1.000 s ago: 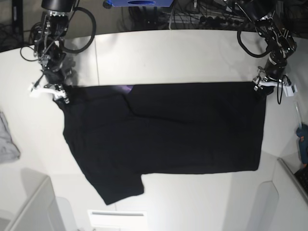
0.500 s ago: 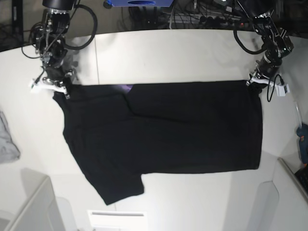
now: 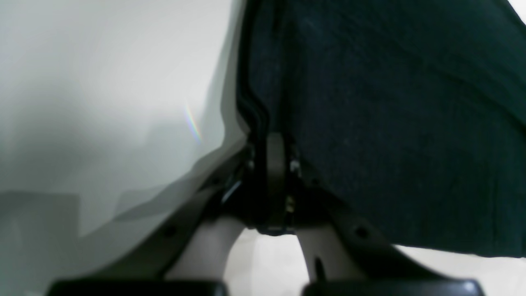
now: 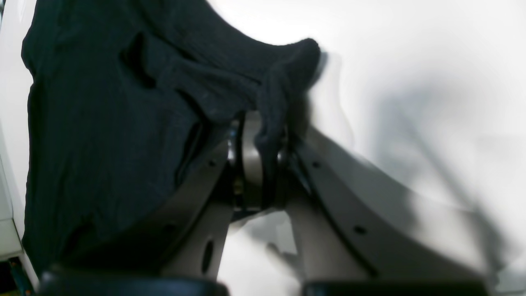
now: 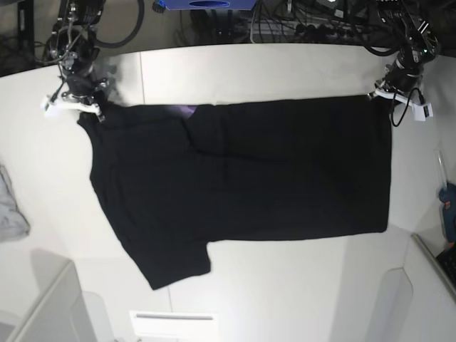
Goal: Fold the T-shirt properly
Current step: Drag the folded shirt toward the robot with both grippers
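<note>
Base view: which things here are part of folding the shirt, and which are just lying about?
Part of the job:
- black T-shirt, spread on the white table
- left gripper, shut on one far corner
- right gripper, shut on the other

Lying about:
- grey cloth, apart at the table edge
- blue object, opposite edge

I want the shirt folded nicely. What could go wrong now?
Each gripper pinches only a small bit of the T-shirt: the right gripper holds a bunched corner, the left gripper a thin edge. Either could slip out. The loose sleeve may drag and crumple when the shirt lifts.
</note>
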You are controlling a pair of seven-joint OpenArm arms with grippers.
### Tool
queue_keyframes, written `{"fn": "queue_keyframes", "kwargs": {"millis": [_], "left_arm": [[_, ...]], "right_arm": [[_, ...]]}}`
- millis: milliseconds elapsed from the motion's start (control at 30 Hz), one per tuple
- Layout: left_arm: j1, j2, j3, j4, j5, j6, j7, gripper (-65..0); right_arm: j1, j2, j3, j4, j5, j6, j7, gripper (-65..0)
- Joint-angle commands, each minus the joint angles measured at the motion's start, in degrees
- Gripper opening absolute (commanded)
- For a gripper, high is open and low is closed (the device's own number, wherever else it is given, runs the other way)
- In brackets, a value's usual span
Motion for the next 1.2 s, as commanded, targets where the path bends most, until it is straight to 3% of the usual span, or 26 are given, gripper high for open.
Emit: {"fn": "queue_keyframes", "kwargs": {"millis": [0,333,767,1167], "left_arm": [[0.96,-0.65,-0.15,1.26,0.31,0.04,0.51,-65.0],[6.67,-1.97,-0.15,3.54,-0.13,-0.14,0.51,-65.0],[13.00,-1.88,-0.50,8.12,-0.13,-0.31,0.33,-65.0],[15.20,-1.97,-0.50,7.94,0.22,-0.31,0.15,-65.0]], "right_arm": [[-0.52,0.48,0.34,1.74,0.24,0.28,0.83,-65.0],[-7.11,0.39,3.86,7.10,0.24,0.20,0.74,-65.0],[-15.11,-0.05,3.77,11.41,0.42,0.28,0.83,-65.0],[-17.13,-1.28,3.86,11.41,0.24,0.46,0.91,-65.0]]}}
